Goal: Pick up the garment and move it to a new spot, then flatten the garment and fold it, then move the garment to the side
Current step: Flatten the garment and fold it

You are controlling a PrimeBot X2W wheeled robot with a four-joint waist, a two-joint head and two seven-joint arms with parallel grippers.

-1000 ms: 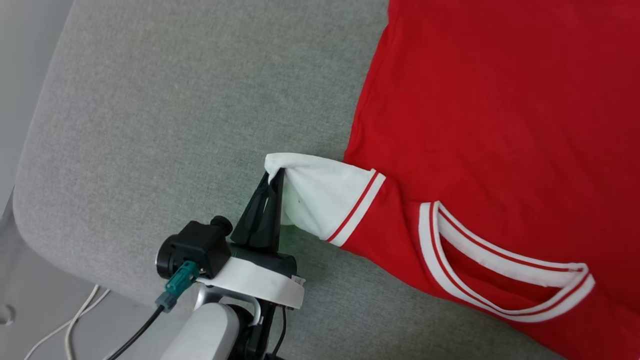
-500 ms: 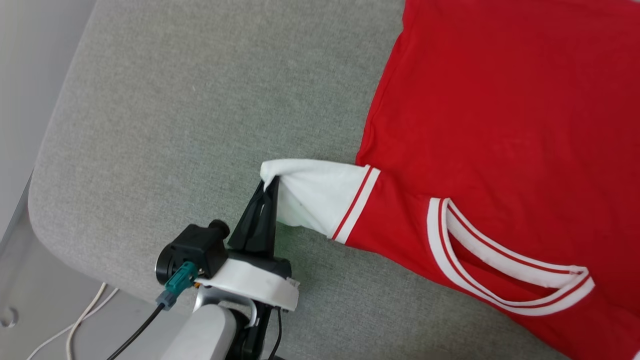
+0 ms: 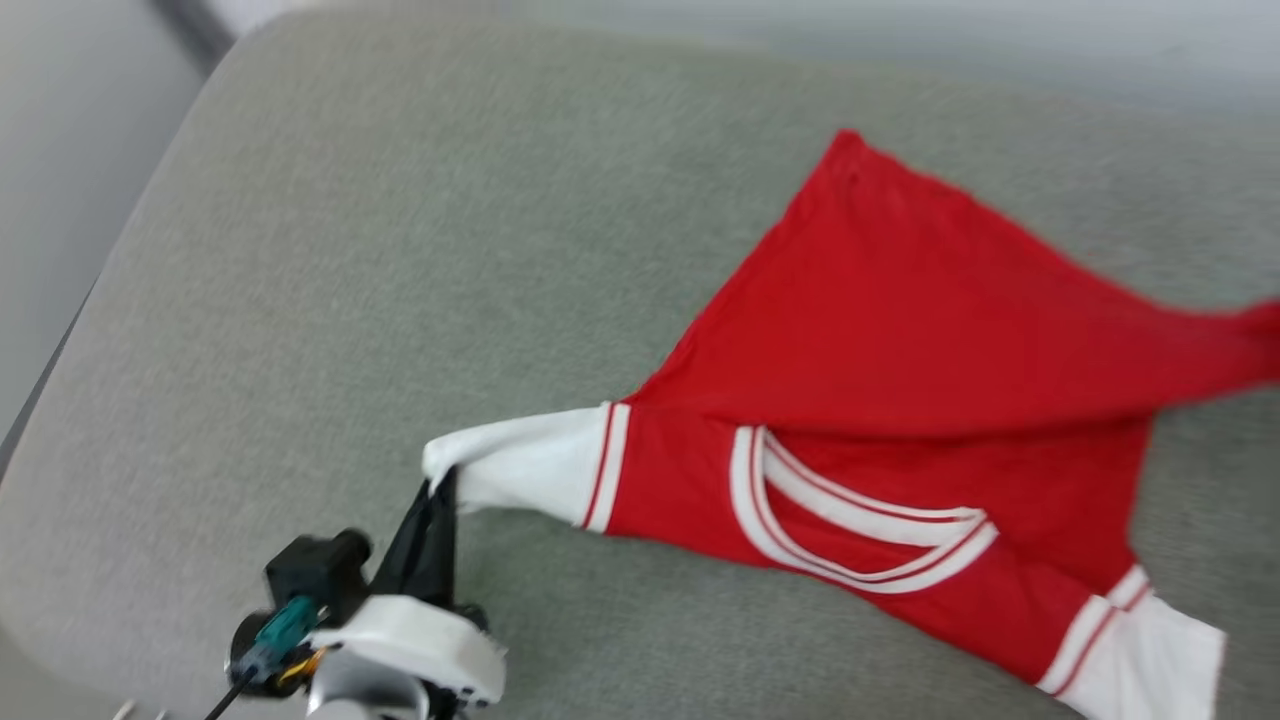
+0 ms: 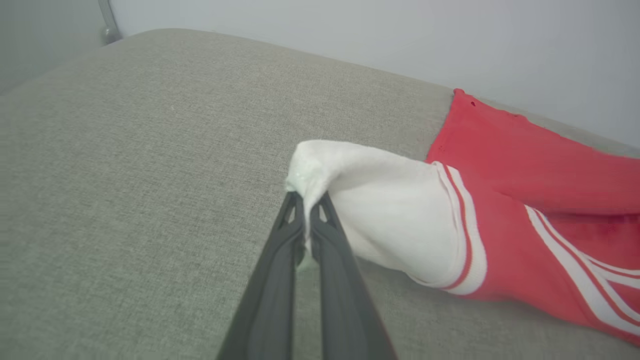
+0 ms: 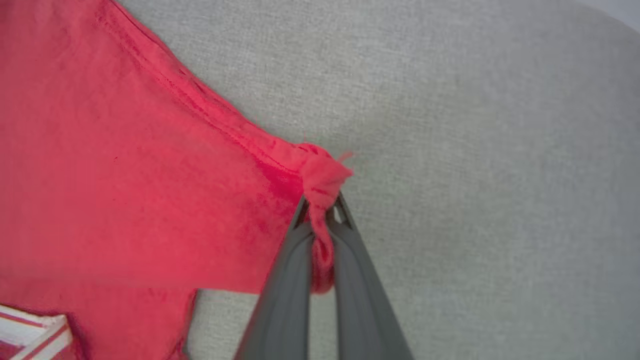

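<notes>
Red shirt lying on grey surface, stretching out between two grippers. Left gripper pinching tip of white sleeve, closed tight on it. Right gripper squeezing shirt's red corner, closed tight too.

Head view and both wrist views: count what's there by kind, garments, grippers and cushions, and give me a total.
Garments: 1, the red and white garment.
Grippers: 2, the left gripper and the right gripper, both shut on the garment.
Cushions: 1, the grey cushion under it.
Total: 4.
</notes>
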